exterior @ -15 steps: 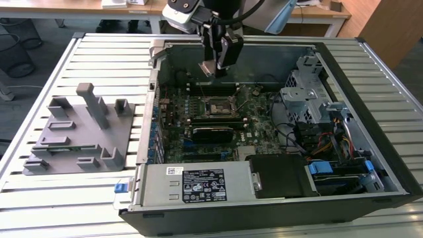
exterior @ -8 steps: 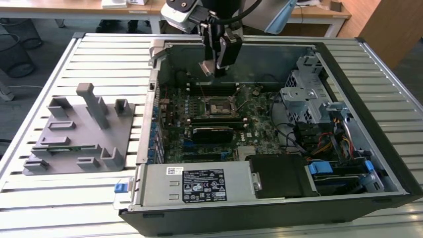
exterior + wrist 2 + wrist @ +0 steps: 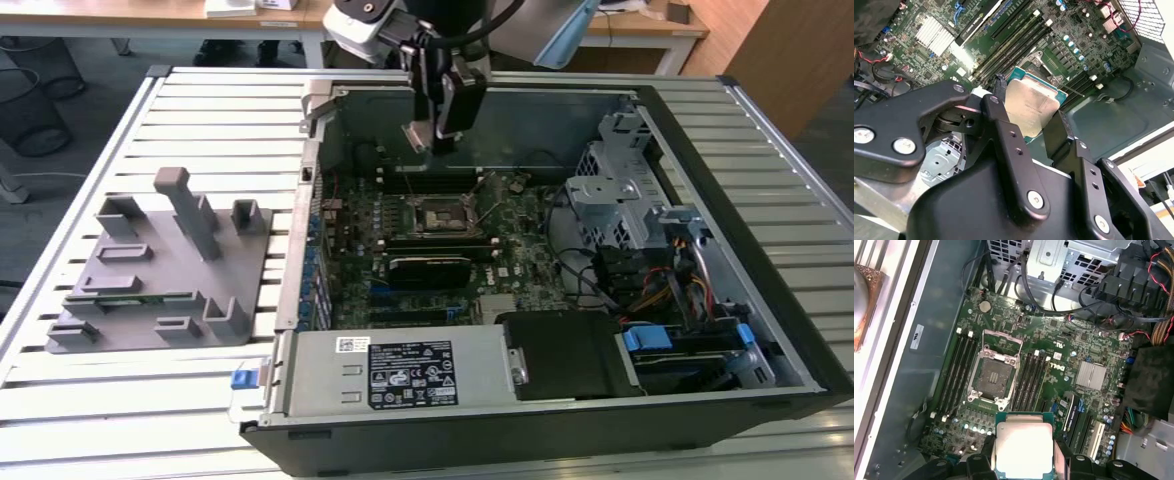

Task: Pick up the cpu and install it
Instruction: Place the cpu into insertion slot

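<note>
While the cpu [image 3: 1024, 446] hangs between the fingers [image 3: 1004, 134] of the gripper [image 3: 435, 138] — pinched by two opposite edges, metal top toward the first wrist camera — we find it aloft inside the open computer case [image 3: 547, 125], above the motherboard [image 3: 1054, 385]. We judge the open socket [image 3: 992, 376] not yet beneath it: in the first wrist view socket and chip stand apart, edges not parallel, a sideways offset separating them.

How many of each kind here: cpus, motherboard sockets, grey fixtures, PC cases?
cpu: 1, gripped in the tool
motherboard socket: 1, open and empty
grey fixture: 1, at the exterior view's left
PC case: 1
Total: 4
</note>
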